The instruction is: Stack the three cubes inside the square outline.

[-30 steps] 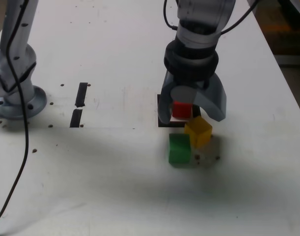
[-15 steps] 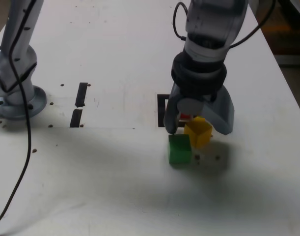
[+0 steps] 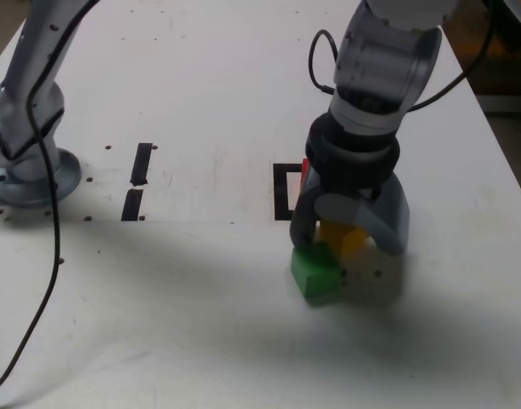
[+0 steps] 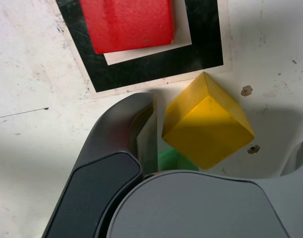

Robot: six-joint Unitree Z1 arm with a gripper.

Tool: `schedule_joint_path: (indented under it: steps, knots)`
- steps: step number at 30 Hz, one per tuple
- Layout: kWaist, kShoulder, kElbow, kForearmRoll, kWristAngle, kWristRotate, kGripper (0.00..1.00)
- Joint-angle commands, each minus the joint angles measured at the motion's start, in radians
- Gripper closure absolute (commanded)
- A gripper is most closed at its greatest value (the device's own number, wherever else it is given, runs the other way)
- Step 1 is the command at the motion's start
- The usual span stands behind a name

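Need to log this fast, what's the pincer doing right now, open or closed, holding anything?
Pincer: open, jaws spread either side of the yellow cube, holding nothing.

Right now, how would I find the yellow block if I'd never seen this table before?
Find the white table and the big grey arm reaching down to it. Under the arm, the open gripper straddles a small block just outside the black square outline. That is the yellow cube: it sits cornerwise, between the red cube inside the outline and the green cube nearer the camera.
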Motion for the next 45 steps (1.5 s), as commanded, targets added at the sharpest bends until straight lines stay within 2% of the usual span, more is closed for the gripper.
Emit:
schedule_joint_path:
  steps: [1, 8, 12, 16, 22, 25, 34, 39, 45]
  knots:
    - [-0.002, 0.015, -0.006, -0.002, -0.007, 0.003, 0.02]
    - [-0.003, 0.035, -0.016, -0.003, -0.022, 0.012, 0.07]
    - [-0.002, 0.040, -0.018, 0.000, -0.034, 0.014, 0.14]
    - [-0.003, 0.043, -0.017, 0.008, -0.046, 0.014, 0.31]
    - [-0.003, 0.044, -0.024, 0.010, -0.042, 0.014, 0.64]
    - [-0.003, 0.046, -0.034, 0.005, -0.033, 0.016, 0.72]
    - [-0.003, 0.054, -0.052, -0.019, -0.021, 0.010, 0.76]
    - [-0.005, 0.049, -0.072, -0.025, 0.002, -0.007, 0.80]
    - [-0.005, 0.030, -0.107, 0.002, 0.034, -0.026, 0.80]
